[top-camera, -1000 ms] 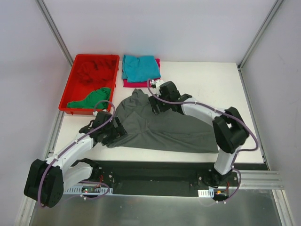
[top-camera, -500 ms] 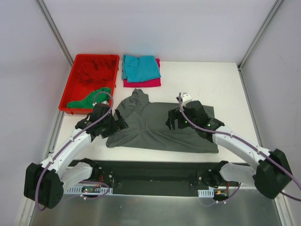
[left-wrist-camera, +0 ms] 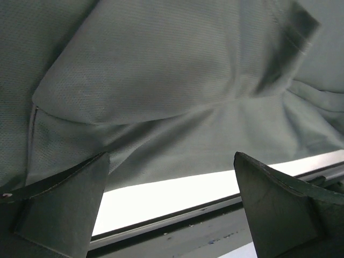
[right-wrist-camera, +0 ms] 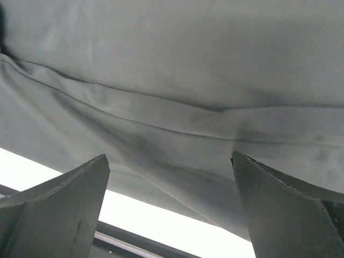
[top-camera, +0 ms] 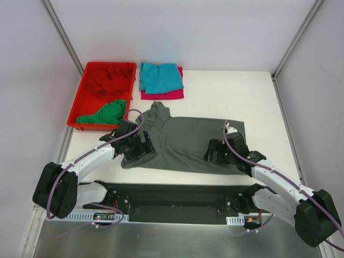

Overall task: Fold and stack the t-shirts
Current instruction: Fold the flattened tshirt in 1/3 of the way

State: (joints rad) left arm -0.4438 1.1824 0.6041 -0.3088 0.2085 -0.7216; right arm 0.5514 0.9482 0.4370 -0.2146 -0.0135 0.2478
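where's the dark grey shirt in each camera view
Top external: dark grey shirt lies spread mid-table, between the arms.
Left wrist: fills the upper frame.
Right wrist: fills the upper frame.
Shared landmark: white table strip along its near hem.

A white table (top-camera: 258,97) is carrying a dark grey t-shirt (top-camera: 183,142), which is lying spread out towards its near edge. A red bin (top-camera: 110,64) is sitting at the far left corner, with a folded magenta t-shirt (top-camera: 161,95) lying just beside it.
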